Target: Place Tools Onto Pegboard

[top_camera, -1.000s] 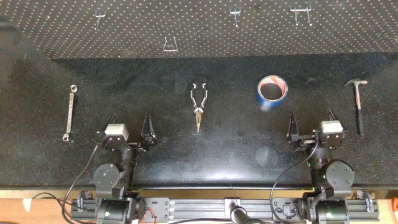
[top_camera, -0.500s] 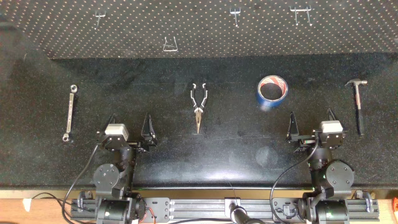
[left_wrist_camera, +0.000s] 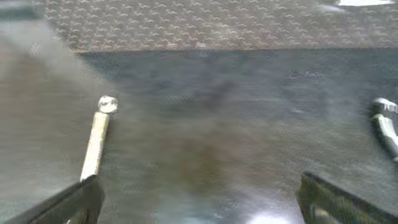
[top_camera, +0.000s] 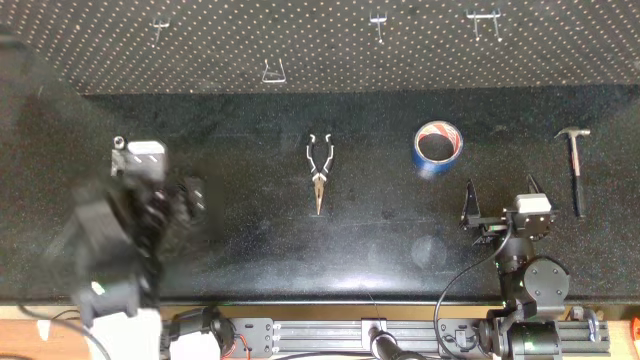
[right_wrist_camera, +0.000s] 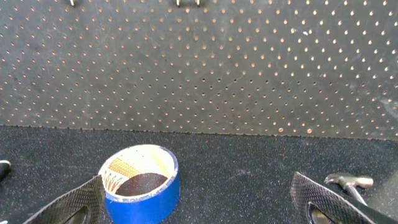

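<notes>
A silver wrench [left_wrist_camera: 95,147] lies on the black mat, its ring end [top_camera: 119,143] just visible beside my left arm. My left gripper [top_camera: 158,186] hovers blurred over that spot, open, with the wrench close to one finger [left_wrist_camera: 74,200]. Pliers [top_camera: 319,170] lie at mid-table. A blue tape roll [top_camera: 437,146] and a hammer [top_camera: 574,168] sit on the right. My right gripper [top_camera: 499,203] rests open near the front, facing the tape roll [right_wrist_camera: 140,184] and the hammer head [right_wrist_camera: 348,181]. The pegboard [top_camera: 330,40] rises at the back.
Metal hooks hang on the pegboard: one at the left [top_camera: 160,27], a wire loop [top_camera: 273,72], one at centre [top_camera: 377,20] and a double hook [top_camera: 483,21]. The pliers' handle [left_wrist_camera: 385,124] shows at the edge of the left wrist view.
My left arm has swung up and to the left from its rest pose, now over the wrench and blurred. The right arm and all tools stay put.
</notes>
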